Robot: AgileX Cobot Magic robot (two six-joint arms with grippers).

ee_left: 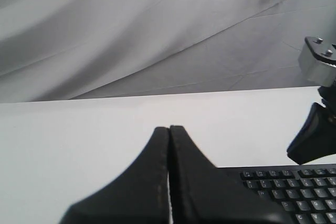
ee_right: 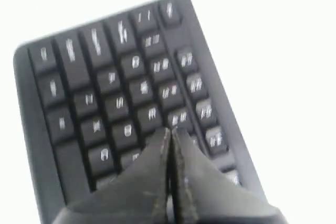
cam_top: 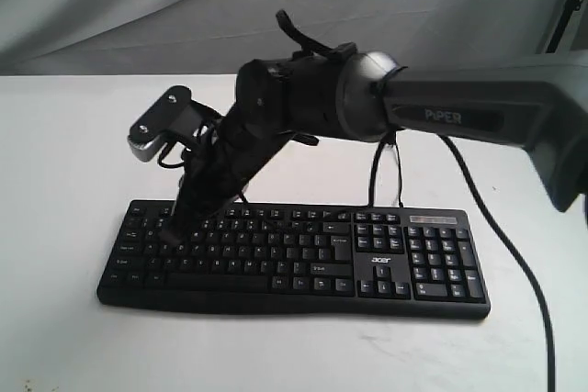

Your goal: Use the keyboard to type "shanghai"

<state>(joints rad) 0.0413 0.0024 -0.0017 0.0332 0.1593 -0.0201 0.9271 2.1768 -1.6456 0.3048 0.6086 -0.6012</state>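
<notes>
**Operator:** So, where does the keyboard sit?

**Me:** The keyboard (cam_top: 294, 259) lies flat on the white table (cam_top: 55, 181). Its long edge faces the exterior camera, and the number pad is on that view's right.

**Operator:** And your jaws?

**Me:** My right jaws are pressed together into one blunt point. My right arm (cam_top: 441, 117) reaches across the middle, so that point is down over the left part of the letter block. It is at the keycaps or just above them. The right wrist view is blurred, so I can't read the legend under the tip or tell whether a key is pushed down.

**Operator:** The left side?

**Me:** My left jaws are pressed together too and hold nothing. They hang over bare table, off the keyboard's end and apart from any key.

**Operator:** How much of "shanghai" is typed?

**Me:** I can't say, because no screen shows the letters. Judging by position, I'm on one of the left-hand letters, "s" or "a". The "h", "n", "g" and "i" keys lie further right, so I judge that most of the word is left.
</notes>
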